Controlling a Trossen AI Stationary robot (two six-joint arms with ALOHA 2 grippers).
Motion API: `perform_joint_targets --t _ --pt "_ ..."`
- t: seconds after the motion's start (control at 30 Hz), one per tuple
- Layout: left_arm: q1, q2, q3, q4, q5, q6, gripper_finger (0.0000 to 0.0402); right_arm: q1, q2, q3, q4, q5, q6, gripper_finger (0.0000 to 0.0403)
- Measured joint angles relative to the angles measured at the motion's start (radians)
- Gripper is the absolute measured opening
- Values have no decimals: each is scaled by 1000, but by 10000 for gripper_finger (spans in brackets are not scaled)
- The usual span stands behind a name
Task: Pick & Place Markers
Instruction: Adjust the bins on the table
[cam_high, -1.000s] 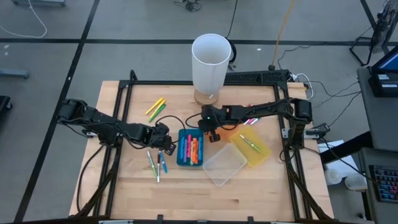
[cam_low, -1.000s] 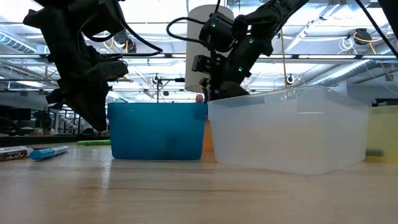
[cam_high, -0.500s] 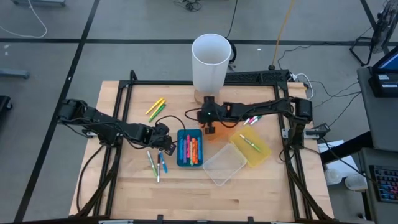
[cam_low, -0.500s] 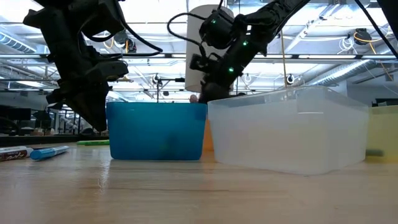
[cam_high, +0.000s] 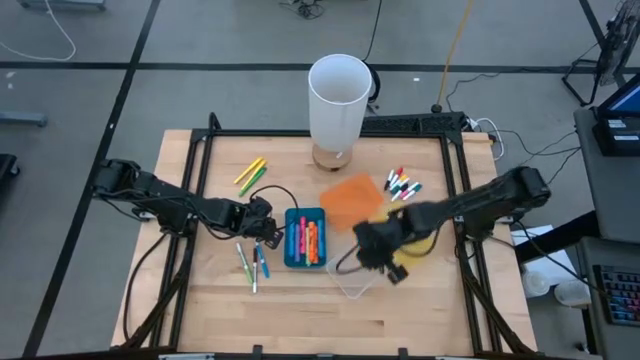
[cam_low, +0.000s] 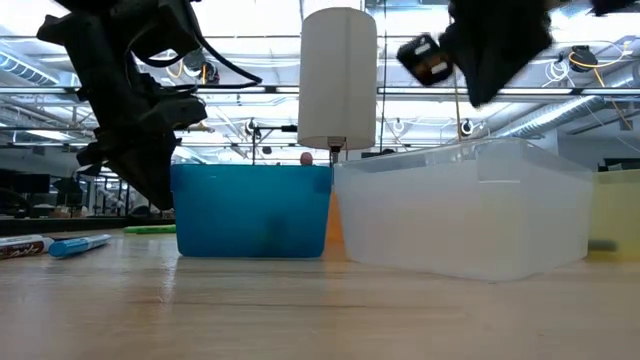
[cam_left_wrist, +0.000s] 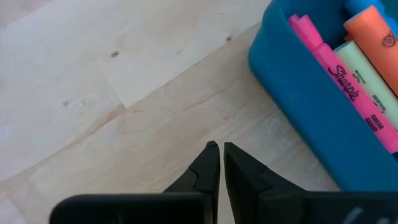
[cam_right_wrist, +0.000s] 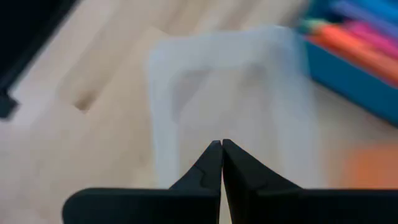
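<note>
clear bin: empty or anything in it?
Empty. The clear bin shows only bare wood through it in the right wrist view; the shut right gripper hovers above it.

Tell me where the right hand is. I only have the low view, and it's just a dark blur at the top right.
Observer: The right hand is over the clear bin, fingers shut with nothing between them.
Operator: What's in the blue bin? I only see its wall.
Observer: The blue bin holds pink and orange markers, lying side by side.
Operator: And the left hand?
Observer: The left hand is shut and empty, low over the bare table right beside the blue bin.
</note>
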Motion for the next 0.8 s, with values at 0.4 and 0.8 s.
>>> perform_joint_targets --t 0.4,0.8 --pt "0 0 0 3 -15 -5 26 72 249 -27 368 272 14 0" --pt "0 0 0 3 -11 -1 26 -6 264 -26 477 540 163 0"
